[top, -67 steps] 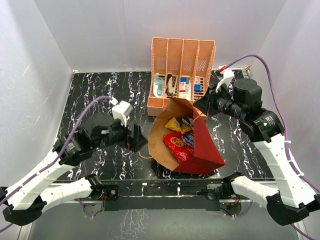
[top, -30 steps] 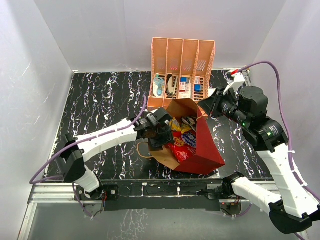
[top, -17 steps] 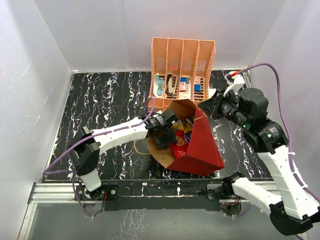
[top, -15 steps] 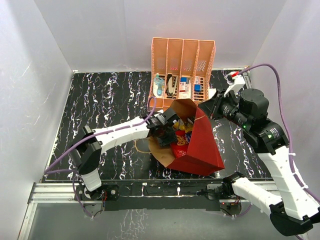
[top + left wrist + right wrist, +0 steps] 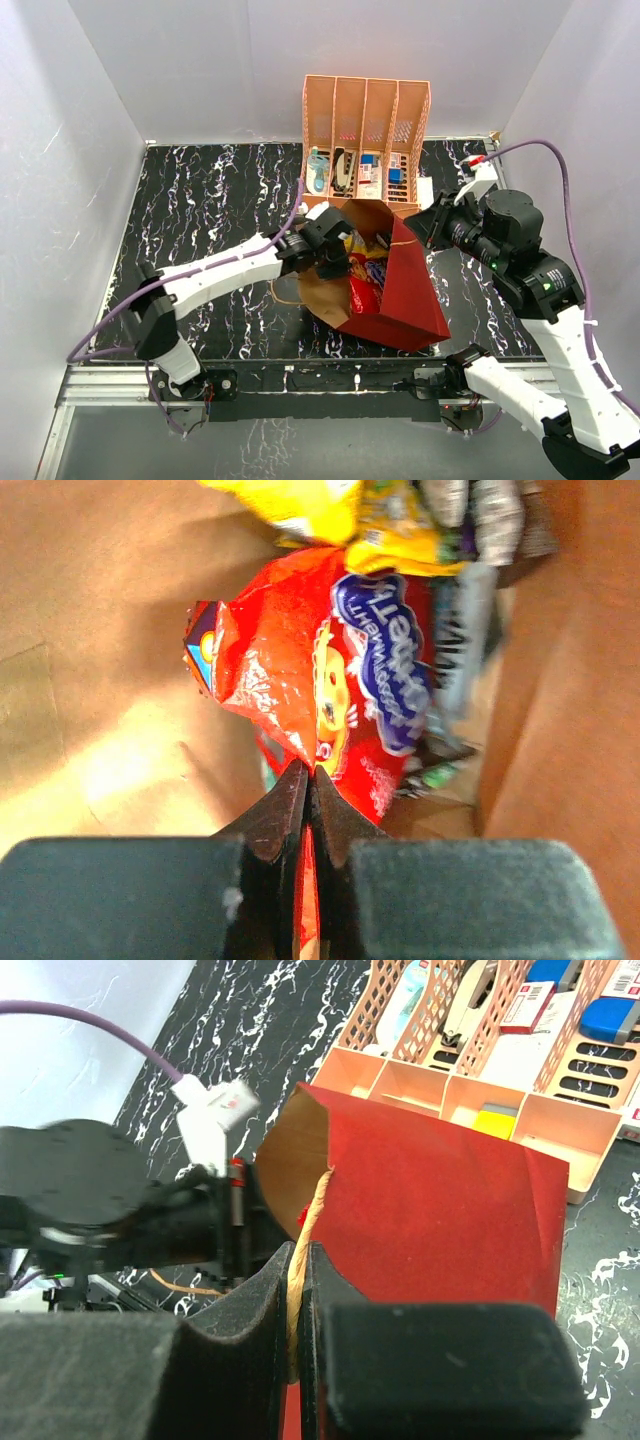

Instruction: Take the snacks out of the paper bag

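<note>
Within paper bag [image 5: 405, 295], left claw [image 5: 308, 775] pinches one snack [image 5: 290, 660].

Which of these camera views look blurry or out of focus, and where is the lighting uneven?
Left wrist view: the red cookie bag and silver packets are smeared, with a bright patch on the paper bag. Right wrist view: the left arm is blurred; the rack is crisp. Top view: sharp, evenly lit.

Left gripper [image 5: 308, 775] pinched closed; right gripper [image 5: 297, 1258] likewise clamped.
</note>
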